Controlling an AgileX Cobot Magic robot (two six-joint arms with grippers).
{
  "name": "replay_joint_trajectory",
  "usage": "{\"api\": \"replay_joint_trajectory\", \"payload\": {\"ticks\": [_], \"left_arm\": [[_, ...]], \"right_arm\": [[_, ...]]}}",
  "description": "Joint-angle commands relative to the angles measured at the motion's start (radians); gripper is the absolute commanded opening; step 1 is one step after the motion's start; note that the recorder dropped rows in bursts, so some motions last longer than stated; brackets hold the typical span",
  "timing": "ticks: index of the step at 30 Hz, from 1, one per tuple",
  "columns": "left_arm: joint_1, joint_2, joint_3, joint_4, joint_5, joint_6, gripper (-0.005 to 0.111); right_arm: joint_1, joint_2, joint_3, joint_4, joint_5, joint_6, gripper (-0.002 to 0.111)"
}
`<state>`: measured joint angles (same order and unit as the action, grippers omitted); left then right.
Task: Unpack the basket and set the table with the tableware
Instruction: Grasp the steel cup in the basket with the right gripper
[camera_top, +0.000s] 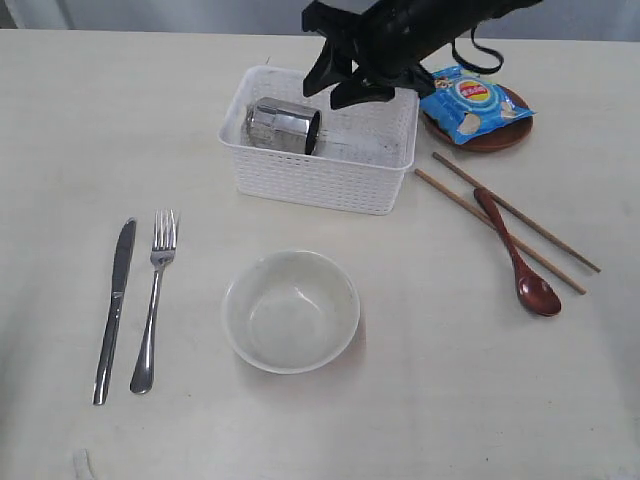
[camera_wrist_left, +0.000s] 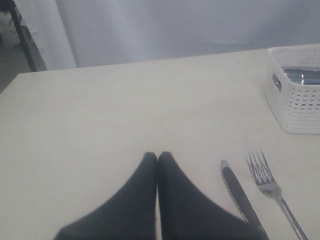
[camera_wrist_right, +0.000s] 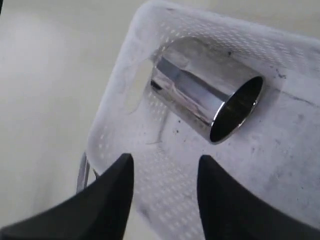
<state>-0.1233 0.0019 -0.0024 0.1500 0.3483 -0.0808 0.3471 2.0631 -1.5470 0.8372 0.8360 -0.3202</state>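
cup (camera_wrist_right: 205, 97) lies on its side inside the basket (camera_top: 320, 185) on the counter (camera_top: 100, 120). right end effector (camera_wrist_right: 164, 167) hangs above it, parted and empty (left end effector (camera_wrist_left: 157, 156) is pinched shut, empty). slick round steel may roll from a pinch; a fingertip may catch the wall.

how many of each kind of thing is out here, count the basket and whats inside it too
knife: 1
fork: 1
bowl: 1
steel cup: 1
wooden spoon: 1
chopsticks: 2
plate: 1
snack bag: 1
basket: 1
total: 10
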Motion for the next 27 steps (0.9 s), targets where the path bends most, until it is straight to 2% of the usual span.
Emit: {"api": "replay_joint_trajectory", "payload": {"ticks": [1,9,17,19,23,27], "left_arm": [[-0.005,-0.002,0.002,0.002,-0.001,-0.002,0.000],[-0.005,-0.002,0.002,0.002,-0.001,-0.002,0.000],[-0.005,-0.002,0.002,0.002,-0.001,-0.002,0.000],[-0.005,-0.002,0.002,0.002,-0.001,-0.002,0.000],[-0.005,-0.002,0.002,0.002,-0.001,-0.002,0.000],[-0.005,-0.002,0.002,0.002,-0.001,-0.002,0.000]], "right_arm": [[-0.005,0.091,-0.039,0.083,0.004,-0.044,0.040],[-0.005,0.184,-0.073,0.193,-0.027,-0.100,0.040],[-0.005,0.191,-0.073,0.220,-0.082,-0.166,0.038],[-0.005,0.191,-0.073,0.241,-0.082,-0.198,0.031],[-0.005,0.191,-0.073,0.295,-0.077,-0.256,0.002],[-0.005,0.191,-0.073,0.344,-0.063,-0.306,0.000]]}}
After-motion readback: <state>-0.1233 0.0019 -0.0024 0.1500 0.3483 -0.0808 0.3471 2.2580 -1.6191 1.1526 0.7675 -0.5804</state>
